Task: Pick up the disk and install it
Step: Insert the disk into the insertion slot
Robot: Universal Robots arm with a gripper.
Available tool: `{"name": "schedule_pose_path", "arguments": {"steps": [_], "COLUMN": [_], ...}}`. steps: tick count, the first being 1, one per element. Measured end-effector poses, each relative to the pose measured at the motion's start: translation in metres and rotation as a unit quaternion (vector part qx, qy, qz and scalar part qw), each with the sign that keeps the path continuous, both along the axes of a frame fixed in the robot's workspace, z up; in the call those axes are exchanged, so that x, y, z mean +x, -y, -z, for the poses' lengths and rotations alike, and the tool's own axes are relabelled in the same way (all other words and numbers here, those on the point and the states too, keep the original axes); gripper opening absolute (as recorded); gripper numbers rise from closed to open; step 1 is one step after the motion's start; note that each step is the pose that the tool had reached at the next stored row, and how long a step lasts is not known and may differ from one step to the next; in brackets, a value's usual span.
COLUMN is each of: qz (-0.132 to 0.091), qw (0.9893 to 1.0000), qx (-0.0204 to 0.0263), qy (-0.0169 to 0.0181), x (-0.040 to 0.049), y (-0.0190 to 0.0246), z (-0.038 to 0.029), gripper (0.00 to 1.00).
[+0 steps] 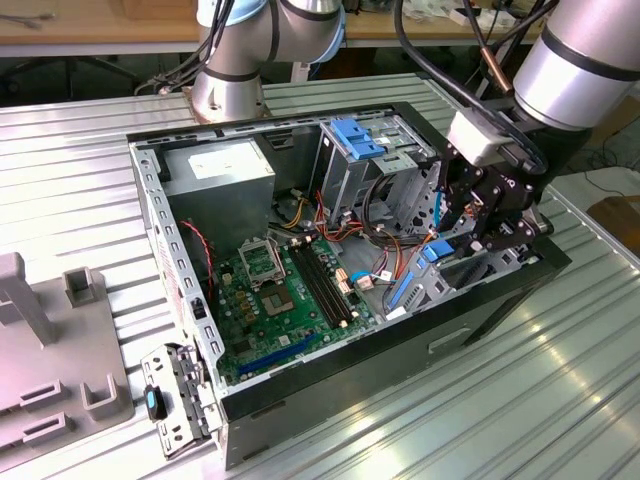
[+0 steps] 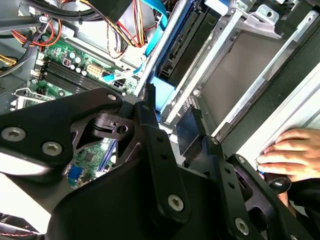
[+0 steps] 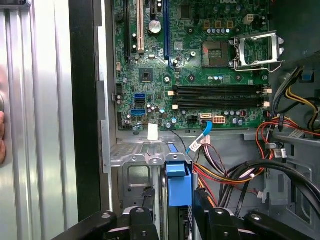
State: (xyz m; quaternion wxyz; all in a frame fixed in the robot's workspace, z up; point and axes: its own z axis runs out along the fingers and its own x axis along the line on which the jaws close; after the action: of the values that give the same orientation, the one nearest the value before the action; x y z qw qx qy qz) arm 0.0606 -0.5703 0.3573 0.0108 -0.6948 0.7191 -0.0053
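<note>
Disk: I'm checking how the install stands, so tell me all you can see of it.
In the first wrist view the disk shows edge-on: a bright blue plastic carrier with a squared tab at its end and a dark body beside it. It seems to sit partly in the grey metal drive cage, near the edge of the motherboard, with red and black cables alongside. The gripper is right at it; whether it holds the disk cannot be told.

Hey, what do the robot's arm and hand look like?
The arm is silver-grey tubing with a black band and pale blue joint caps. Black cables loop alongside. The hand is black linked bars with silver screws, beside a white box.
</note>
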Motion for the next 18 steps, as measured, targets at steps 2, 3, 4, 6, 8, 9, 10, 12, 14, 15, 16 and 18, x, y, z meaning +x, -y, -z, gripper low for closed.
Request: {"name": "schedule_pose_path", "arguments": {"steps": [2, 3, 4, 6, 8, 9, 10, 12, 14, 15, 16, 18], "qz": [0.000, 0.000, 0.000, 0.000, 0.000, 0.000, 0.000, 0.000, 0.000, 0.000, 0.000, 0.000], "qw": [1.0000, 1.0000, 1.0000, 1.0000, 1.0000, 1.0000, 1.0000, 1.0000, 1.0000, 1.0000, 1.0000, 1.0000], "qx": [-0.0001, -0.0001, 0.0000, -0.0003, -0.0003, -0.0002, -0.0003, -0.0003, -0.0007, -0.0007, -0.0006, 0.0001], "qy": [0.0000, -0.0001, -0.0002, 0.0005, 0.0006, 0.0006, 0.0006, 0.0006, 0.0005, 0.0005, 0.0005, 0.0005], "x": [0.0076, 0.0180, 0.0289, 0.0379, 0.0379, 0.0380, 0.0380, 0.0380, 0.0379, 0.0380, 0.0379, 0.0379], "y": [-0.0001, -0.0002, -0.0019, -0.0030, -0.0030, -0.0030, -0.0030, -0.0028, -0.0028, -0.0027, -0.0027, -0.0027], "z": [0.0001, 0.0005, 0.0013, 0.0060, 0.0115, 0.0142, 0.0161, 0.0203, 0.0232, 0.0238, 0.0237, 0.0168], "gripper": [0.30, 0.24, 0.18, 0.11, 0.11, 0.11, 0.11, 0.11, 0.11, 0.11, 0.11, 0.11]}}
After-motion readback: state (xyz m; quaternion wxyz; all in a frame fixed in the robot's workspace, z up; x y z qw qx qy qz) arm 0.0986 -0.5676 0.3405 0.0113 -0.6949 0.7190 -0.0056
